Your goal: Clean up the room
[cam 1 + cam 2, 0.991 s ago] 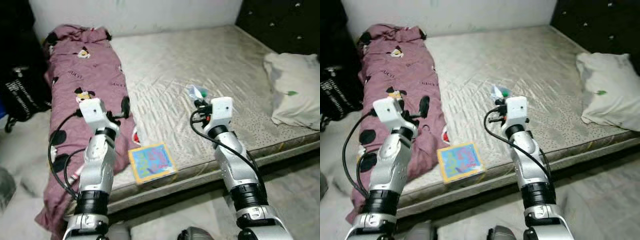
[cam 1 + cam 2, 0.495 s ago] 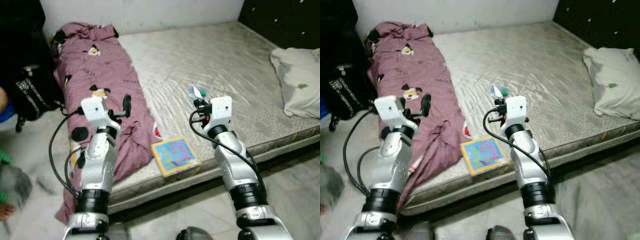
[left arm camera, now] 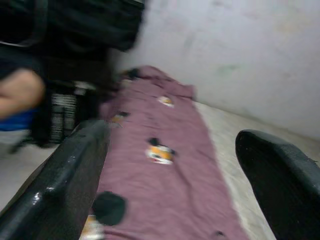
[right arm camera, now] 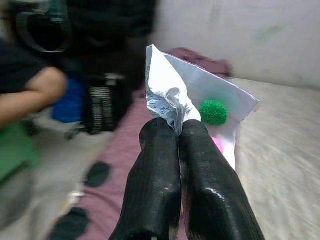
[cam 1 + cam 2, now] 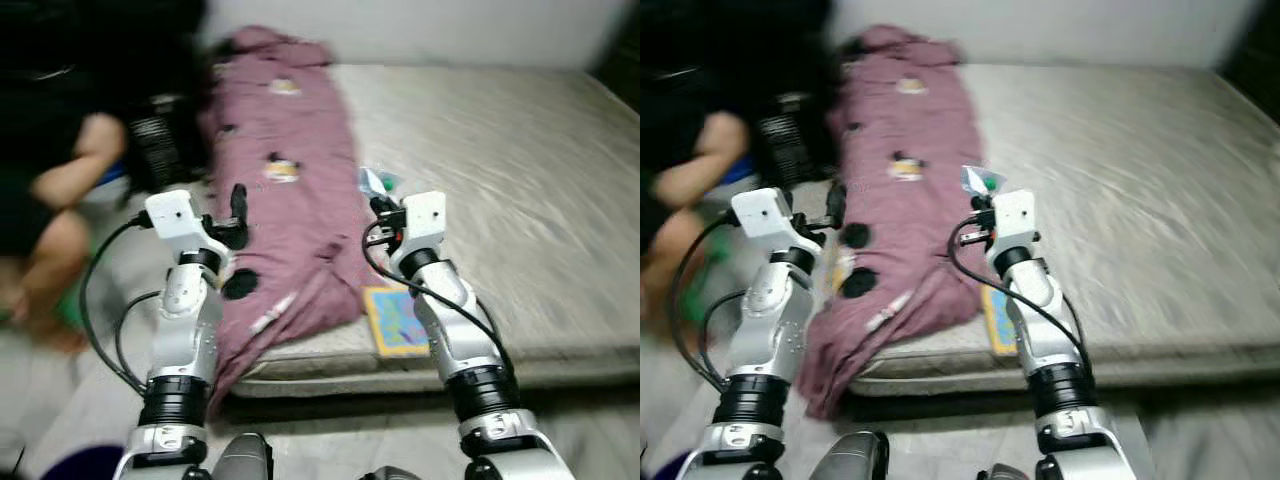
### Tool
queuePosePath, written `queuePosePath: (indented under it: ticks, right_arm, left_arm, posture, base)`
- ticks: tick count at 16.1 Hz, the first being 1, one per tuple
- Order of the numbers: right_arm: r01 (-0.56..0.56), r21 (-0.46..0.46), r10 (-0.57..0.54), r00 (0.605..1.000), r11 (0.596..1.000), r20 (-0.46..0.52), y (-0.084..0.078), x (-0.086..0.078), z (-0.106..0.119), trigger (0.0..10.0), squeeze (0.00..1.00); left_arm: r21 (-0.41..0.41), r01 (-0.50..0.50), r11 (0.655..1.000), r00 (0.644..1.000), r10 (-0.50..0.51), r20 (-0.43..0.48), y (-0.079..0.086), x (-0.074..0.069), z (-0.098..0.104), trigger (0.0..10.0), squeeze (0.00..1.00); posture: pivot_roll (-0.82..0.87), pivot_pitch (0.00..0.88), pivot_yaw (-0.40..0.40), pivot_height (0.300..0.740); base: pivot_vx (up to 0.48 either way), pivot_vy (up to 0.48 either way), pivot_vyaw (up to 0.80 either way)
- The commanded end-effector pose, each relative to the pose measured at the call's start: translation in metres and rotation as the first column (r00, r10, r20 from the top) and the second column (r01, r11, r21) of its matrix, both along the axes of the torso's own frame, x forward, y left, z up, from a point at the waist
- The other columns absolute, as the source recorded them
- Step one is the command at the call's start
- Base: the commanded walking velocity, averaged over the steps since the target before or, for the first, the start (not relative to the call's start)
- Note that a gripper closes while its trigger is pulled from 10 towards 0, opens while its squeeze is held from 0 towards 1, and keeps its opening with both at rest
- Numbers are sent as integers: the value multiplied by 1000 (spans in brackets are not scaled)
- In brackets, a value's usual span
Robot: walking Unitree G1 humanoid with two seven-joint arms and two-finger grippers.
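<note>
Bedroom swinging leftward, bed sliding to your right
Your right gripper stays pinched on the wrapper above the purple blanket; left gripper spread, empty; a person now appears

No text, brand, number or sign can be read. The white wrapper nipped between the closed fingers of the right pincer bears small dark print, too blurred to make out. The black bag on the floor, at about 10 o'clock from the bed, carries white lettering smeared past reading.
</note>
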State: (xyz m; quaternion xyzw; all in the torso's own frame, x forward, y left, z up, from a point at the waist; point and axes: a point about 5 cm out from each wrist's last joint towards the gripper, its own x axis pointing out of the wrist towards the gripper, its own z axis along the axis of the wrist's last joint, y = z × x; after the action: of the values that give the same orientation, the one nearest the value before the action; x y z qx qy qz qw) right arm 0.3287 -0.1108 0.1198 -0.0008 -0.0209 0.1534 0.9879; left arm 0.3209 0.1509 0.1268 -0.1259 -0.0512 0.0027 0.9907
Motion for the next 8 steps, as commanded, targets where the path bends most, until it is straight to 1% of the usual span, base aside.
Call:
queuePosePath:
  ticks: [1, 8]
  right_arm:
    - [8, -8, -8, 1000, 1000, 9, -4, 2, 2, 10000, 0]
    - [-5, -8, 5, 1000, 1000, 14, -2, 2, 3, 10000, 0]
  left_arm:
    - [10, 19, 1000, 1000, -19, -2, -5, 1, 0, 10000, 0]
    - [13, 15, 1000, 1000, -15, -5, -5, 1, 0, 10000, 0]
  posture:
    - [4, 6, -31, 740]
    - [3, 10, -32, 740]
  base:
    - [0, 0, 800]
    - [0, 0, 800]
